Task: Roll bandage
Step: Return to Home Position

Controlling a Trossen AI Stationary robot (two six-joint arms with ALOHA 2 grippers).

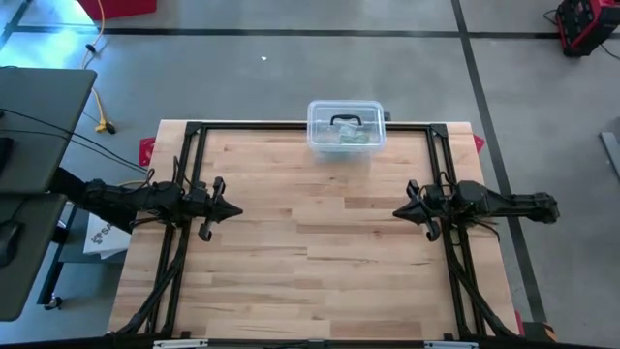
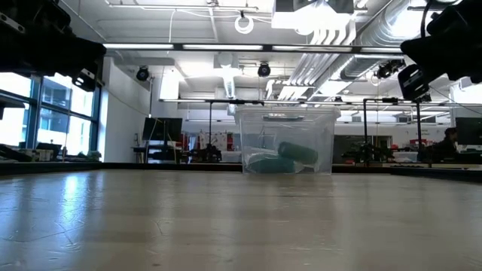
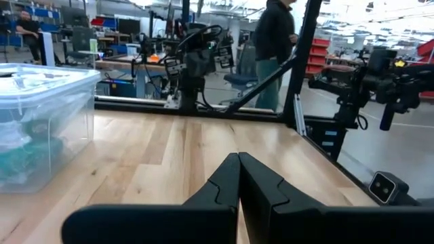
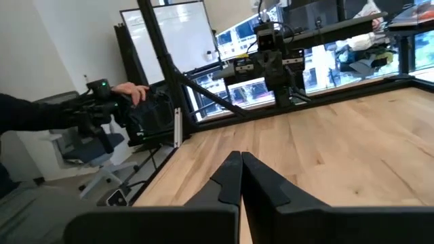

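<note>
A clear plastic box [image 1: 346, 127] with a lid stands at the middle of the table's far edge; teal rolls [image 2: 290, 156], which look like bandage, lie inside it. The box also shows in the left wrist view [image 3: 41, 122]. My left gripper [image 1: 235, 210] hovers shut above the table's left side, pointing level toward the right. My right gripper [image 1: 398, 211] hovers shut above the right side, pointing level toward the left. In the wrist views the left gripper [image 3: 239, 157] and the right gripper [image 4: 241, 156] have their fingertips pressed together, with nothing between them.
The bare wooden tabletop [image 1: 320, 262] lies between the two arms. A black frame [image 1: 291, 127] runs along the table's edges. A person [image 3: 274, 41] stands in the room beyond the table, and a hand [image 4: 132, 89] rests on equipment off the table.
</note>
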